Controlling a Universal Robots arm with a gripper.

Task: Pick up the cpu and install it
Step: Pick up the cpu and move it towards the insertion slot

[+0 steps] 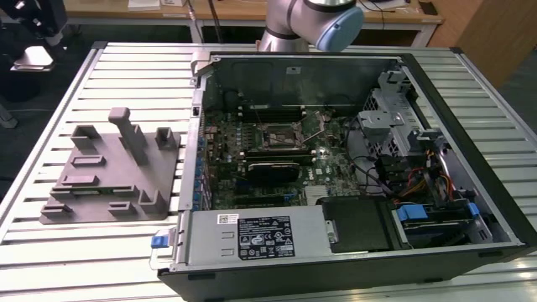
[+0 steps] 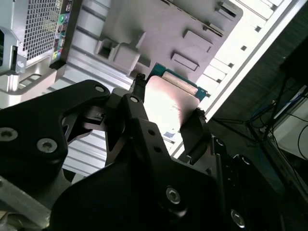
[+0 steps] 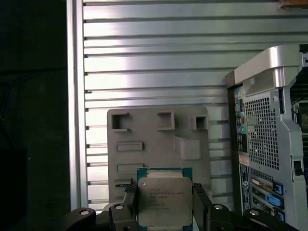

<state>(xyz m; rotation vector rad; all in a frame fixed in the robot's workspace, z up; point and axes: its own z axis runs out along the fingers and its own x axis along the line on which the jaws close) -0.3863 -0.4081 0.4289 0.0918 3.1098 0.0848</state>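
Black fingers (image 3: 199, 198) sit closest to the lens in both wrist views, clamped on the cpu (image 3: 163, 201). One finger presses on each of two opposite edges, so the chip sits squarely between them. Its silver metal top faces the first wrist view, with a thin green rim showing round it. In the second wrist view the fingers (image 2: 194, 130) grip the same chip (image 2: 168, 103), whose metal face catches a bright glare.

Beyond the held cpu lies the grey holder (image 3: 159, 144), flat on the slatted metal counter (image 3: 154, 48), with its raised blocks and shallow pockets showing. Just beside the holder stands the computer case (image 3: 262, 134), its perforated back panel and ports towards the first wrist view.

In the exterior view the holder (image 1: 100, 182) sits at the exterior view's left of the open case (image 1: 470, 148). Inside the case the black-framed socket (image 1: 281, 135) lies mid-board. The grey power supply box (image 1: 260, 236) fills the near corner, and cables and drive bays crowd the exterior view's right. The robot arm (image 1: 310, 22) rises behind the case.
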